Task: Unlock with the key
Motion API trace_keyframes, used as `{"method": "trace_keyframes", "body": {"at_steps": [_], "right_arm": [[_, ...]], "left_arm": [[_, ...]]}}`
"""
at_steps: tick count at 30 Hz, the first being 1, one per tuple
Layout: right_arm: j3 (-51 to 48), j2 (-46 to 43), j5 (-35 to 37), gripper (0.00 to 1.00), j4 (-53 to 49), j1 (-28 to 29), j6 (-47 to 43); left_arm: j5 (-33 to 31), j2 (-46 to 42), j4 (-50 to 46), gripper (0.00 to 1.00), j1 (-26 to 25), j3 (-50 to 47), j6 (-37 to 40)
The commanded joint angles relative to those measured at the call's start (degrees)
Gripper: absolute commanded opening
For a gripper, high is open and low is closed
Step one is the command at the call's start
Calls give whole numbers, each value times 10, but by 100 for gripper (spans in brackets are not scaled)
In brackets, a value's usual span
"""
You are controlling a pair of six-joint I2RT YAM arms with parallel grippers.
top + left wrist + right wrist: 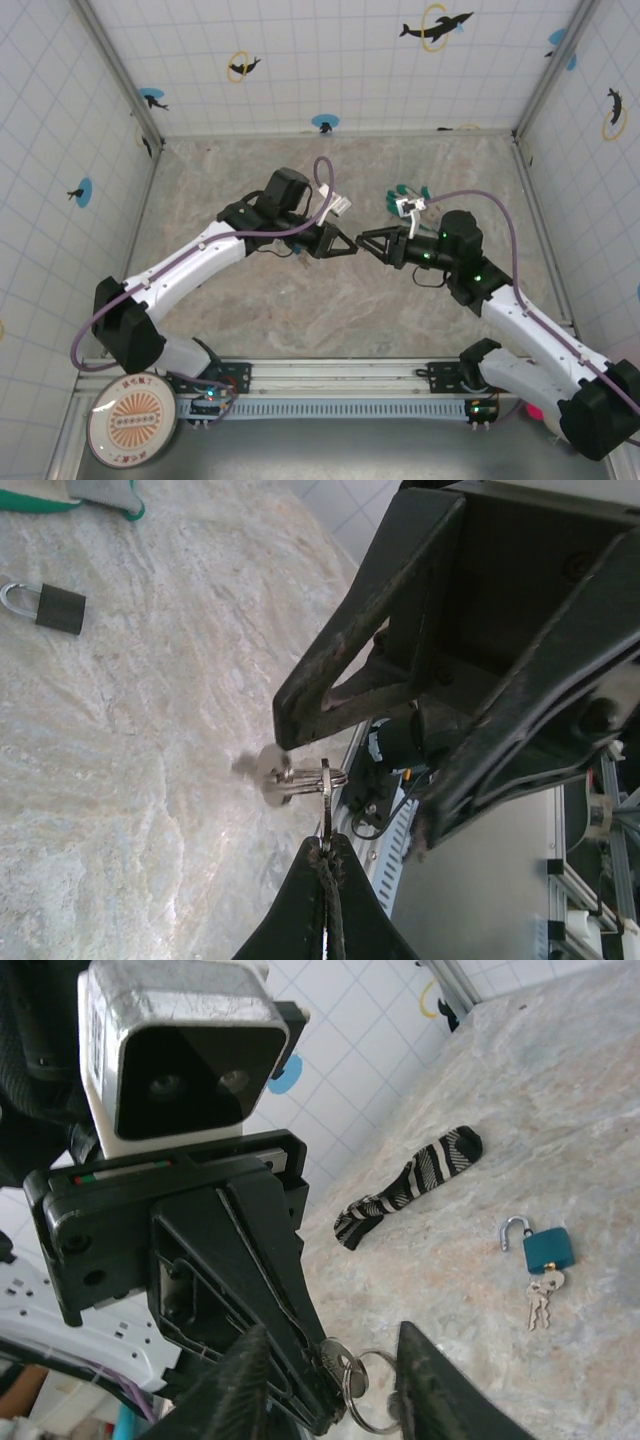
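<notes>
1. Tiled white walls [300, 60] with dolphin stickers close round a mottled stone surface [300, 320].
2. My left arm [200, 255] and right arm [520, 310] reach in from the near edge. Their tips meet above the middle of the surface.
3. My right jaws stand partly open and hold nothing. One tip is just beside the key and the ring hangs in the gap between them.
4. My left jaws are pinched fully shut on the key, which I see edge-on.
5. A striped sock [410, 1185] lies flat on the surface, well apart from both jaws.
6. The blue padlock [547, 1248] sits near the sock. Its shackle looks open at one end, and two small spare keys [540, 1300] touch its bottom edge.
7. My left wrist view shows a dark-looking padlock [58, 608] far off. I cannot tell whether it is the same one.
8. The key [272, 772] is smallest. It is a thin, bright sliver held in the air by my left jaws, lying roughly level between my two tips.
9. I judge the key to be very light, stiff and slick, and too thin to give much purchase on its edges.
10. It is gripped directly, so my left hold sets where the blade points.
11. I think the right jaws should close flat across the broad head. That would leave the blade bare and keep the ring clear of the pads.
</notes>
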Motion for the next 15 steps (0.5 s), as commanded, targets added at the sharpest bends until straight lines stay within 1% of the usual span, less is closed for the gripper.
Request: {"method": "trace_keyframes", "body": {"at_steps": [1, 4, 7, 13, 15], "right_arm": [[0, 7, -27, 26, 32, -1, 5], [2, 7, -28, 24, 26, -1, 0], [3, 7, -31, 18, 19, -1, -5], [5, 3, -33, 17, -3, -1, -19], [8, 1, -32, 9, -15, -4, -27]], "left_arm": [[18, -15, 18, 0, 2, -4, 5], [21, -16, 21, 0, 2, -6, 4], [23, -18, 23, 0, 2, -6, 5], [19, -21, 22, 0, 2, -6, 7], [18, -21, 22, 0, 2, -6, 9]]}}
